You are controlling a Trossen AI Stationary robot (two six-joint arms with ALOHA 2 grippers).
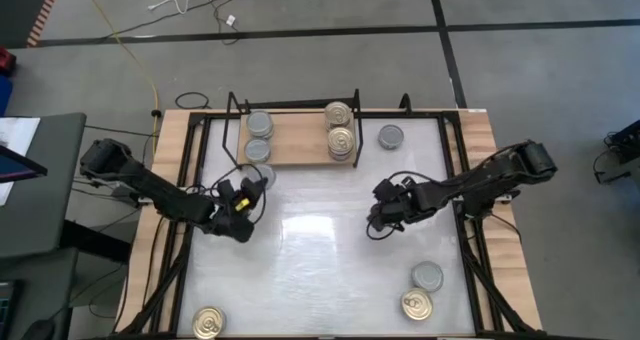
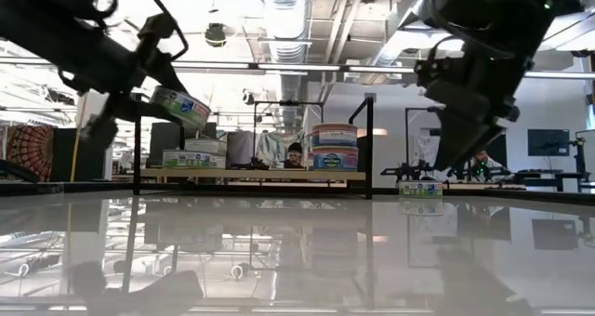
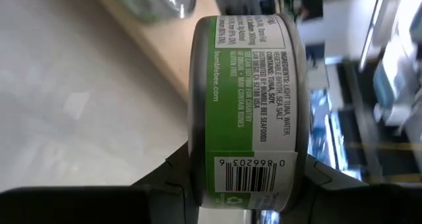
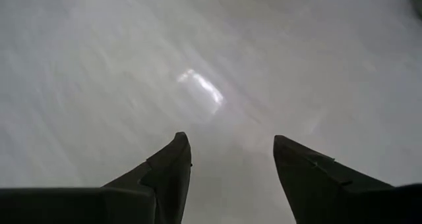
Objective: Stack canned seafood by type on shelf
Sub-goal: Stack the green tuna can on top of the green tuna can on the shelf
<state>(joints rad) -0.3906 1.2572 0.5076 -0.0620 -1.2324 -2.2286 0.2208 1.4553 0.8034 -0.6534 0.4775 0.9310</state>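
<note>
- Left gripper (image 1: 243, 193) is clamping a green-label can (image 3: 247, 105) by its flat ends, holding it tilted above the white tabletop (image 1: 320, 270), just off the shelf's (image 1: 300, 140) front left corner.
- Right gripper (image 4: 231, 161) is hanging with fingers apart and nothing between them, over bare tabletop near the centre-right.
- Shelf is sitting at the far table edge: grey-top cans (image 1: 259, 137) are stacking at its left end, gold-top cans (image 1: 340, 130) at its right.
- One grey can (image 1: 391, 136) is sitting on the table just right of the shelf.
- Grey can (image 1: 427, 276) and gold can (image 1: 417, 304) are lying near-right; another gold can (image 1: 208, 323) near-left.
</note>
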